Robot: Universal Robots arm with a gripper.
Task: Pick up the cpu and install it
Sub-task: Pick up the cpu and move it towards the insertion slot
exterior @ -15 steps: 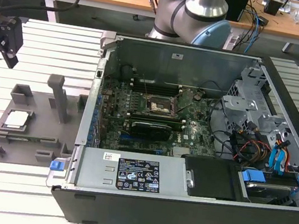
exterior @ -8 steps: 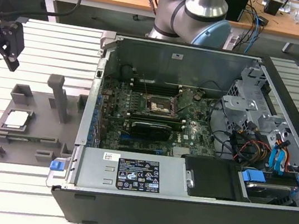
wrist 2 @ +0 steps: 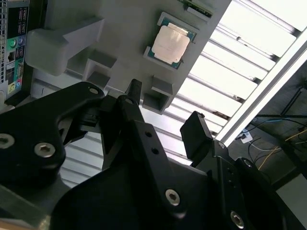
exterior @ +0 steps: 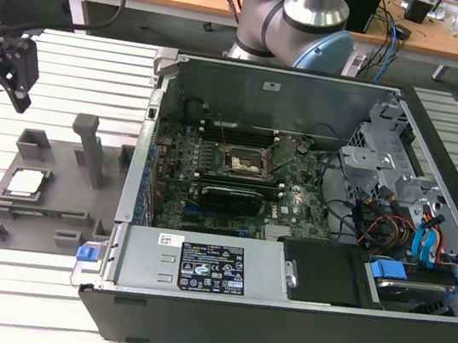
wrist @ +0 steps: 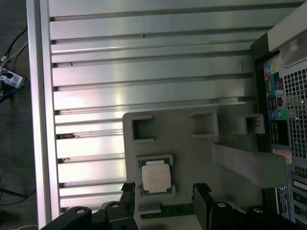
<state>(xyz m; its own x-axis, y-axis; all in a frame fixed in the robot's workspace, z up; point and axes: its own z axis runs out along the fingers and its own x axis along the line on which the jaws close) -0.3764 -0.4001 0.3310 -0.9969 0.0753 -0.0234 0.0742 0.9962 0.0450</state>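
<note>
End effector: black, 2 fingers spread apart, holding nothing, above the fixture tray and clear of it.
Cpu: silvery-grey metal lid, thin greenish rim, seated in a square recess of the fixture tray.
Cpu facing: flat, lid up; near-square, so no clear long axis.
Fixture tray: matte grey plastic, blocky posts and pockets, lying on the bench of ribbed aluminium slats.
Computer case: open, just beside the fixture tray.
</note>
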